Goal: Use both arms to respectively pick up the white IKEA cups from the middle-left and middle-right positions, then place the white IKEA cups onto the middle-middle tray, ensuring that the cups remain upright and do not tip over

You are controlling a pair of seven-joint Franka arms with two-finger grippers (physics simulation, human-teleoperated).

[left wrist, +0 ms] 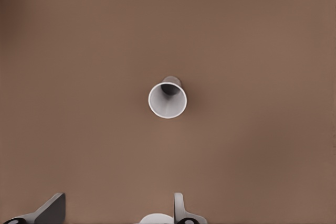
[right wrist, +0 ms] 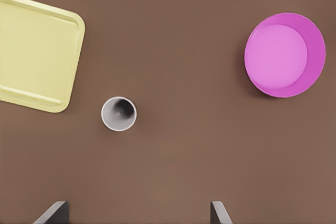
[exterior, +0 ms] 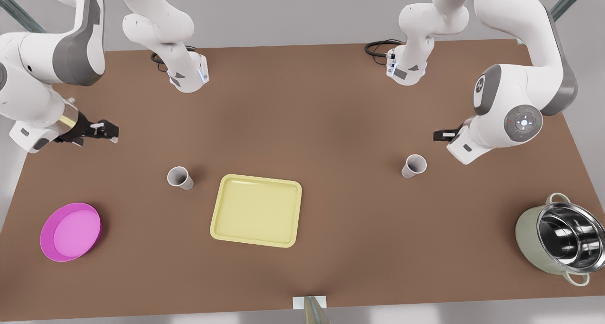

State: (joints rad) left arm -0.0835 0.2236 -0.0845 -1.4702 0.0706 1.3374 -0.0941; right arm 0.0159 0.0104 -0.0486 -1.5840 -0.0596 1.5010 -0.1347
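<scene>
Two white IKEA cups stand upright on the brown table, one on each side of the pale yellow tray [exterior: 255, 210], which holds nothing. The cup [exterior: 179, 177] at the front view's left also appears from above in the right wrist view [right wrist: 119, 114], beside the tray [right wrist: 37, 56]. My right gripper [exterior: 111, 131] hovers behind it, open [right wrist: 137, 214]. The cup [exterior: 414, 166] at the front view's right sits centred in the left wrist view [left wrist: 167, 99]. My left gripper [exterior: 440, 135] hangs above and behind it, open [left wrist: 116, 213], apart from the cup.
A magenta-pink bowl [exterior: 71, 231] sits at the front view's near left, also in the right wrist view [right wrist: 284, 54]. A large steel pot [exterior: 562, 239] stands at the near right. Both arm bases [exterior: 188, 76] [exterior: 405, 69] stand at the table's far edge.
</scene>
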